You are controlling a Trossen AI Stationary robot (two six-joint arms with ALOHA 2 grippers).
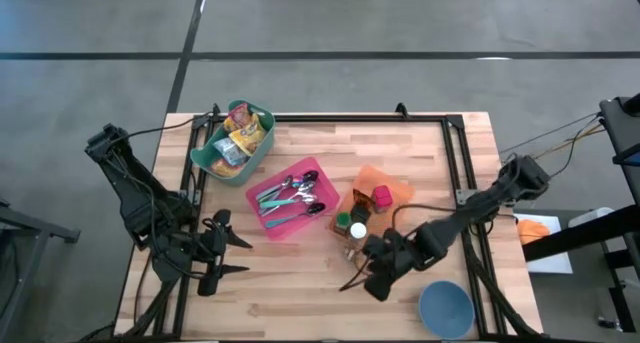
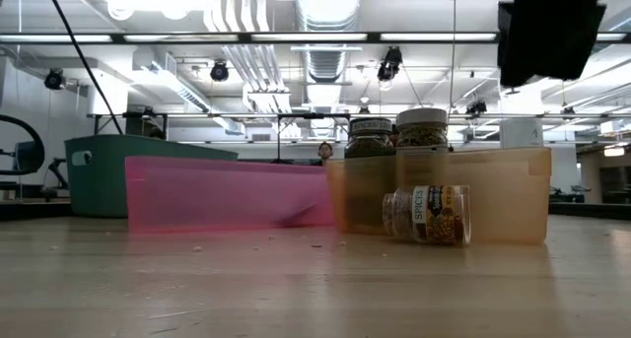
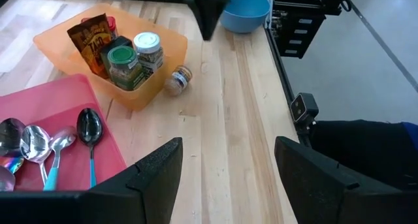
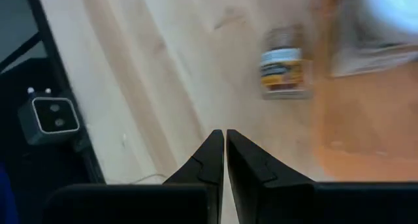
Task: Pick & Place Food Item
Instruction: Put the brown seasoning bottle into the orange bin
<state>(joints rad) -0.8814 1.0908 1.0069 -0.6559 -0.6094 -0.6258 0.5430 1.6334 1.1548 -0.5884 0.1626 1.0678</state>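
Spice jar [image 1: 356,253] lies on its side on the tabletop [image 1: 300,283], just beside the orange bin [image 1: 395,188]. From the high view, the right gripper [image 1: 378,281] hangs near the jar, and a blue bowl [image 1: 445,309] sits close to the tabletop's front edge. The left gripper [image 1: 222,255] waits on the other side, near the pink tray [image 1: 285,223] of spoons, with a green bin [image 1: 215,163] at the back.

From the low view, the jar rests touching the orange bin's wall. It is round, so I think a bump could make it roll.

From the left wrist view, the left gripper [image 3: 225,162] is open and holds nothing. Lots of bare wood lies ahead.

From the right wrist view, the right gripper [image 4: 224,142] is shut tight on nothing. Coming down shut, it may just push the jar [image 4: 283,62] away. The orange bin is close beside it.
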